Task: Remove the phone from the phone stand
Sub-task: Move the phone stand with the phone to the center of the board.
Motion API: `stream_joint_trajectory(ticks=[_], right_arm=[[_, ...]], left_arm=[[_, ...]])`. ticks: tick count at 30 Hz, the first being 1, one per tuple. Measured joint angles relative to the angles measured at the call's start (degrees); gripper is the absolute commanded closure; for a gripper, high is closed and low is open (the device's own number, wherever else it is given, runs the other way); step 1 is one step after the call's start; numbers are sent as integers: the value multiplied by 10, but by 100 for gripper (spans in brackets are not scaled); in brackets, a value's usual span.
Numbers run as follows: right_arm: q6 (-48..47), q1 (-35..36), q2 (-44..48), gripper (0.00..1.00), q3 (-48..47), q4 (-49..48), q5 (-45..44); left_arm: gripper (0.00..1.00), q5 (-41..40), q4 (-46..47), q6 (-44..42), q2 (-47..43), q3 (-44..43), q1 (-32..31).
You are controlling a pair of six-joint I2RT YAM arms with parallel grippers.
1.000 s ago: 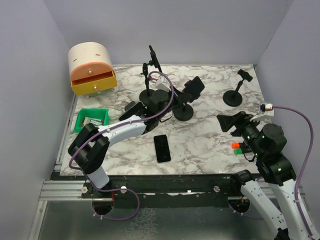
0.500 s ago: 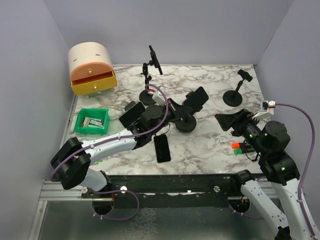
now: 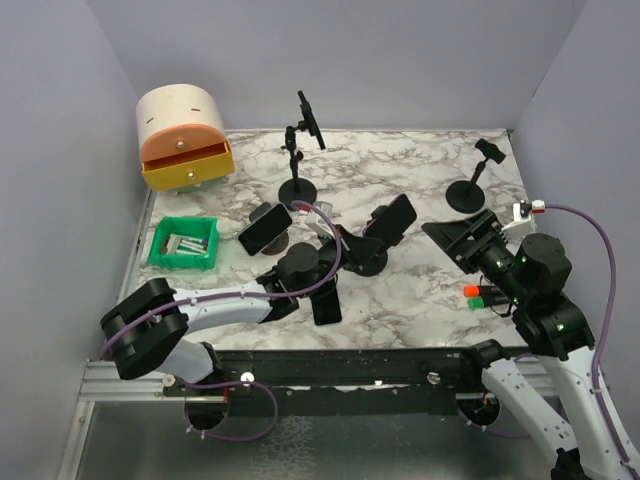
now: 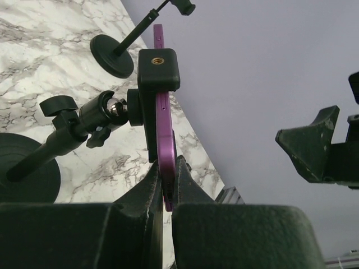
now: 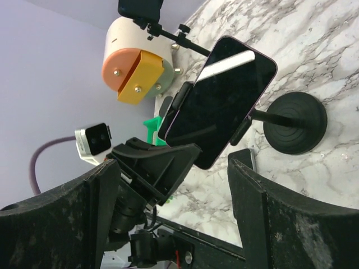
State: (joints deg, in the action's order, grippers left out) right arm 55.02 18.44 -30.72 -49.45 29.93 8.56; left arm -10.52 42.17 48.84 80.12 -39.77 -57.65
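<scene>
**Top view.** The phone (image 3: 394,219) sits tilted in the clamp of its stand (image 3: 370,262), near the middle of the table (image 3: 420,170). The left gripper (image 3: 360,238) reaches in from the near left and meets the lower end of the phone. The right gripper (image 3: 452,236) hangs to the right of the phone, apart from it, jaws spread and empty. A second phone (image 3: 325,302) lies flat on the table, partly under the left arm. A drawer box (image 3: 183,135) and a green bin (image 3: 185,243) stand at the left side.

**Left wrist view.** The left fingers (image 4: 148,193) are clenched on the thin purple edge of the phone, just below the clamp (image 4: 159,67). The phone is seated in the clamp, which joins the stand's stem through a ball joint. One finger of the right gripper shows at the right edge, well apart from the phone.

**Right wrist view.** The dark screen of the phone faces the camera. The clamp arms hold both long sides of the phone. The left gripper grasps the lower corner of the phone. The right fingers (image 5: 106,190) stand wide at both sides of the frame and touch nothing.
</scene>
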Motion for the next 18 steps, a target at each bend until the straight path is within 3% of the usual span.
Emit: stream_joint_trajectory(ticks=[8,18], right_arm=[[38,0,-10,18,0,0,-7],[44,0,-36,18,11,1,-31]], left_arm=[[100,-27,143,-33,10,69,-26],[100,-71,262,-39,71,85,-29]])
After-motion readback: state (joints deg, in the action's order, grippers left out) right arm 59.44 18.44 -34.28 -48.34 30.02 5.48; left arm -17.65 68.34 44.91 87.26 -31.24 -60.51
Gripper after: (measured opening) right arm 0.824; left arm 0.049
